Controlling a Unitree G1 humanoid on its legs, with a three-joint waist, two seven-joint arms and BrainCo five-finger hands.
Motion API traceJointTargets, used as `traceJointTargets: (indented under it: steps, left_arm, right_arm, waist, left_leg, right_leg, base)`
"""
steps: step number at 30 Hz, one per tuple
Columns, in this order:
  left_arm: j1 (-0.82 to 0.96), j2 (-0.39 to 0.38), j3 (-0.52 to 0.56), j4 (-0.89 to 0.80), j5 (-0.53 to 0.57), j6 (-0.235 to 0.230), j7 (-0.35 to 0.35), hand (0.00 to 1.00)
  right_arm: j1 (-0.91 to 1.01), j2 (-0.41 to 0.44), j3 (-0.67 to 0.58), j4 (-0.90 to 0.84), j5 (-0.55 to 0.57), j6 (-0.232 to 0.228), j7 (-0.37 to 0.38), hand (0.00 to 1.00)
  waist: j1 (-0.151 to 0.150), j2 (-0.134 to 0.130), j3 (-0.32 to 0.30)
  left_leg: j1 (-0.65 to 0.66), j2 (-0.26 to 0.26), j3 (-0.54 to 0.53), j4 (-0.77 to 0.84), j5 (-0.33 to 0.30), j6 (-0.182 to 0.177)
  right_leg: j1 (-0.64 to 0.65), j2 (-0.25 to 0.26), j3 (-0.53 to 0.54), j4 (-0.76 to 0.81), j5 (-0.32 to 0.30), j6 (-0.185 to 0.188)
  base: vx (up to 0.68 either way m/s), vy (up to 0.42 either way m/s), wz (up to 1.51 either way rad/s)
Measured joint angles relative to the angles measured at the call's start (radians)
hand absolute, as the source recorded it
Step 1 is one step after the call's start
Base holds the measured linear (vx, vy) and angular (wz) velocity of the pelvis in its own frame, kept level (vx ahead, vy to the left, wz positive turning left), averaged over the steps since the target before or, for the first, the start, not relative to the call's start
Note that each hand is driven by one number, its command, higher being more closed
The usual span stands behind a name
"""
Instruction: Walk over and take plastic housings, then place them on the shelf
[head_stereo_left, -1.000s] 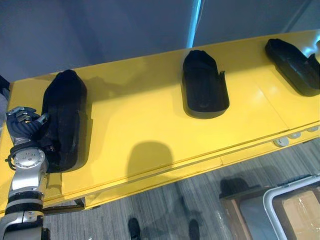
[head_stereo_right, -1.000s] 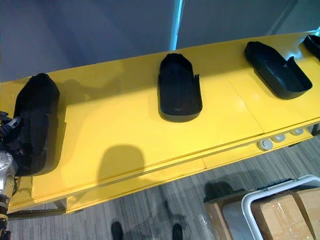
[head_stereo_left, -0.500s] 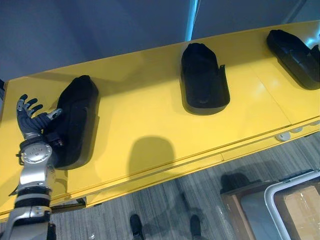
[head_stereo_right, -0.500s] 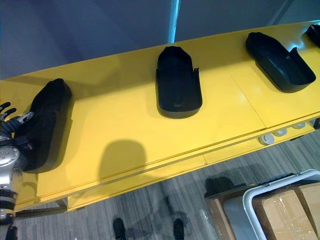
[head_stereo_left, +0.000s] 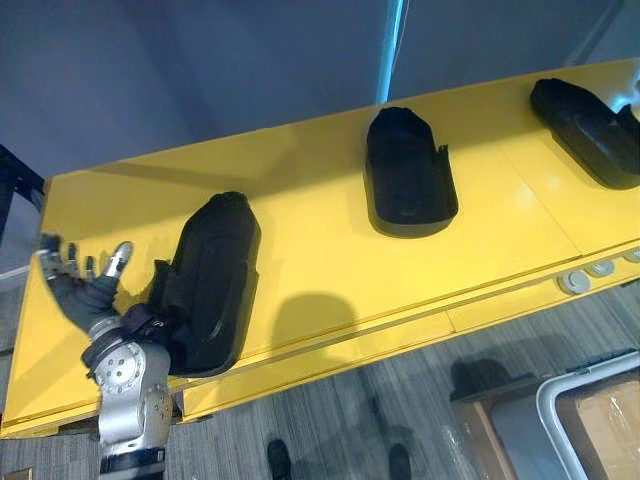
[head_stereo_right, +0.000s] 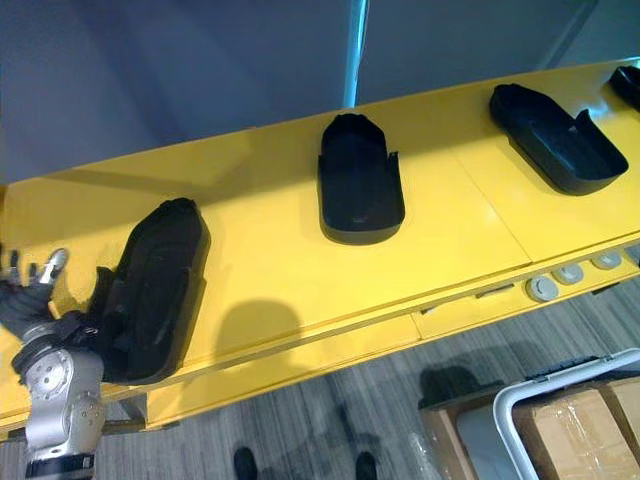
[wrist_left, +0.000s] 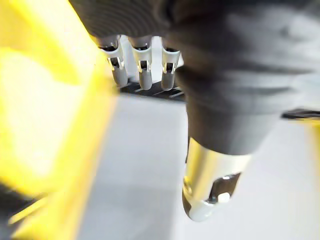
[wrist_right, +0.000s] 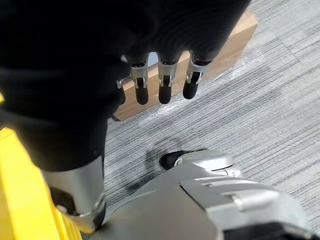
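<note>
Three black plastic housings lie on the yellow shelf (head_stereo_left: 300, 250): a left housing (head_stereo_left: 215, 280) slanted near the front edge, a middle housing (head_stereo_left: 408, 175) and a right housing (head_stereo_left: 590, 115). My left hand (head_stereo_left: 85, 285) hovers just left of the left housing, open, fingers spread and holding nothing; its wrist is close by the housing's near end. In the left wrist view its fingers (wrist_left: 142, 75) are straight beside the shelf (wrist_left: 45, 125). My right hand (wrist_right: 162, 85) hangs open and empty over the carpet.
A fourth black housing (head_stereo_right: 628, 85) shows at the shelf's far right end. Round silver knobs (head_stereo_left: 575, 282) sit on the shelf's front edge. A white-framed bin with a cardboard box (head_stereo_left: 600, 410) stands on the floor at lower right. A blue-grey wall backs the shelf.
My left hand has opened and let go of the left housing, drawing off to its left. The housing now lies further right and more slanted on the shelf.
</note>
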Motion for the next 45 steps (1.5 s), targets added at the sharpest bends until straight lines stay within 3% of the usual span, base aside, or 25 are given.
traceJointTargets:
  steps: [2, 4, 7, 8, 12, 15, 19, 26, 31, 37, 45]
  left_arm:
    - [0.053, -0.027, 0.014, -0.085, 0.184, 0.002, 0.041, 0.0]
    - [0.095, -0.048, 0.023, -0.139, 0.299, 0.0, 0.069, 0.0]
    - [0.15, -0.077, 0.01, -0.206, 0.371, -0.014, 0.085, 0.0]
    - [0.186, -0.081, -0.007, -0.235, 0.37, -0.037, 0.073, 1.0]
    - [0.323, -0.082, -0.086, -0.297, 0.365, -0.11, 0.01, 1.0]
    - [0.44, -0.106, -0.202, -0.31, 0.237, -0.173, -0.116, 1.0]
    - [0.599, -0.185, -0.347, -0.251, 0.07, -0.174, -0.278, 1.0]
    - [0.692, -0.156, -0.374, -0.186, -0.033, -0.162, -0.449, 1.0]
    - [0.697, -0.124, -0.34, -0.185, -0.12, -0.157, -0.513, 1.0]
    - [0.687, -0.113, -0.349, -0.162, -0.132, -0.136, -0.569, 1.0]
    - [0.596, -0.088, -0.357, -0.08, -0.116, -0.127, -0.559, 1.0]
  right_arm:
    - [0.002, -0.005, -0.011, 0.027, -0.002, -0.01, 0.001, 0.0]
    - [0.003, -0.008, -0.015, 0.041, -0.002, -0.013, 0.002, 0.0]
    - [0.003, -0.008, -0.018, 0.063, -0.003, -0.021, 0.001, 0.0]
    - [0.004, -0.008, -0.018, 0.066, -0.003, -0.021, 0.001, 0.0]
    - [0.007, -0.008, -0.018, 0.074, -0.002, -0.022, 0.0, 0.0]
    - [0.007, -0.007, -0.019, 0.075, 0.0, -0.023, 0.0, 0.0]
    - [0.007, -0.006, -0.037, 0.095, 0.002, -0.021, 0.0, 0.0]
    - [0.008, -0.007, -0.035, 0.111, 0.002, -0.019, -0.001, 0.0]
    - [0.008, -0.008, -0.037, 0.109, 0.005, -0.019, 0.001, 0.0]
    - [0.005, -0.008, -0.041, 0.107, 0.005, -0.017, 0.005, 0.0]
    - [-0.005, -0.005, -0.041, 0.101, 0.019, -0.017, 0.005, 0.0]
  waist:
    - [0.012, 0.016, -0.022]
    - [0.019, 0.019, -0.04]
    - [0.019, 0.017, -0.054]
    - [0.021, 0.016, -0.059]
    - [0.025, 0.016, -0.07]
    - [0.026, 0.016, -0.072]
    - [0.034, 0.016, -0.073]
    - [0.067, 0.015, -0.073]
    - [0.067, 0.012, -0.072]
    - [0.065, 0.011, -0.073]
    - [0.05, 0.002, -0.062]
  left_leg:
    - [0.003, 0.0, -0.011, 0.0, 0.0, 0.0]
    - [0.003, 0.0, -0.013, 0.0, 0.0, 0.0]
    - [0.003, 0.0, -0.034, 0.0, 0.0, 0.0]
    - [0.002, 0.0, -0.037, 0.0, 0.0, 0.0]
    - [0.002, 0.0, -0.039, 0.0, 0.0, 0.0]
    - [0.002, 0.0, -0.039, 0.0, 0.0, 0.0]
    - [0.003, 0.0, -0.045, 0.004, 0.0, 0.0]
    - [0.01, 0.001, -0.06, 0.005, -0.002, -0.002]
    - [-0.019, 0.0, -0.064, 0.001, -0.001, -0.003]
    - [-0.035, 0.0, -0.065, 0.001, -0.003, -0.005]
    - [-0.059, 0.001, -0.036, 0.0, -0.01, -0.013]
  right_leg:
    - [0.01, 0.0, -0.009, 0.001, -0.005, 0.002]
    - [0.011, 0.0, -0.012, 0.004, -0.01, -0.001]
    - [0.023, 0.001, -0.03, 0.006, -0.015, -0.001]
    - [0.025, 0.001, -0.032, 0.007, -0.018, -0.001]
    - [0.025, 0.001, -0.032, 0.009, -0.019, 0.001]
    - [0.025, 0.001, -0.032, 0.009, -0.018, 0.003]
    - [0.035, 0.001, -0.041, 0.009, -0.018, 0.002]
    - [0.051, 0.003, -0.05, 0.01, -0.035, 0.011]
    - [0.024, 0.005, -0.046, 0.009, -0.034, 0.011]
    - [0.009, 0.006, -0.048, 0.009, -0.033, 0.004]
    - [-0.036, 0.006, -0.021, 0.011, -0.033, 0.004]
  base:
    - [-0.01, 0.003, 0.13]
    - [-0.01, 0.005, 0.08]
    - [-0.01, 0.003, 0.17]
    - [-0.01, 0.005, 0.1]
    - [0.0, 0.001, 0.01]
    - [0.0, 0.0, 0.0]
    - [-0.01, 0.0, 0.05]
    - [-0.02, -0.002, 0.07]
    - [-0.01, 0.0, 0.02]
    - [0.05, -0.015, 0.01]
    - [0.02, -0.009, -0.09]
